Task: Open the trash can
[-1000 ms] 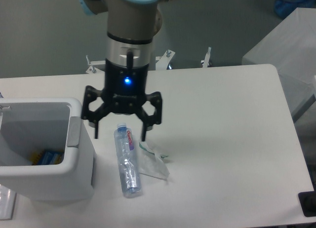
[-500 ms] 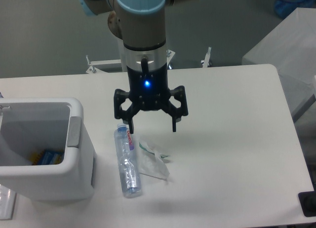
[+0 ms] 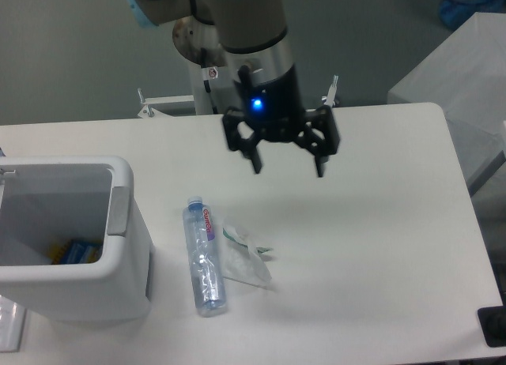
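White tabletop [image 3: 379,238] fills most of the view, with grey floor beyond its far edge. At the table's left edge stands the trash can [image 3: 118,290], a boxy white bin whose mouth already gapes: no lid covers it, and some yellow and blue scraps lie at the bottom. On the rim's right side sits the grey push tab [image 3: 117,211].

Just right of the trash can lies a clear plastic bottle [image 3: 202,258], lengthwise toward the camera, and touching the bottle's right side is a crumpled clear wrapper [image 3: 247,261]. Well up and to the right of the trash can, above bare table, hangs the gripper [image 3: 288,165], fingers spread wide and holding nothing.

By the look of it, the bin is stiff, smooth moulded plastic (light for its bulk, so a sideways shove would likely slide it across the table rather than work anything). The tab is the sensible place to act: a downward press with a fingertip, not a pinch, since the rounded walls offer the jaws little purchase. With the mouth open, the task looks essentially done.
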Action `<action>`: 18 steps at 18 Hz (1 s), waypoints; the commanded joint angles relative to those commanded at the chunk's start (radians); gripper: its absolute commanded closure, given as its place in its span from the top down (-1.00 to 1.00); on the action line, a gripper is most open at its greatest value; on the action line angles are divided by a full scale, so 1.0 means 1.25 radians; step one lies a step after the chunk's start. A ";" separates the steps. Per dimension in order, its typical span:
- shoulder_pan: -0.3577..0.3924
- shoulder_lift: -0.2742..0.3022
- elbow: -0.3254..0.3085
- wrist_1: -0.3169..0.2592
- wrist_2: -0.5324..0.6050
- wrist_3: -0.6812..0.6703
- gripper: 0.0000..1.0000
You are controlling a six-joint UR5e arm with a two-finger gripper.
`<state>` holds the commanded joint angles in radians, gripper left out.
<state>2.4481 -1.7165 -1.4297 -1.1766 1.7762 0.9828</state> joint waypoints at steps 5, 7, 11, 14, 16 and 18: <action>0.026 -0.002 -0.040 0.006 0.069 0.133 1.00; 0.049 -0.001 -0.053 0.002 0.077 0.170 1.00; 0.077 -0.011 -0.054 0.004 0.076 0.229 1.00; 0.087 -0.012 -0.061 0.005 0.076 0.251 1.00; 0.091 -0.012 -0.064 0.009 0.076 0.265 1.00; 0.087 -0.013 -0.065 0.011 0.077 0.265 1.00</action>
<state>2.5572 -1.7334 -1.5109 -1.1628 1.8730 1.3146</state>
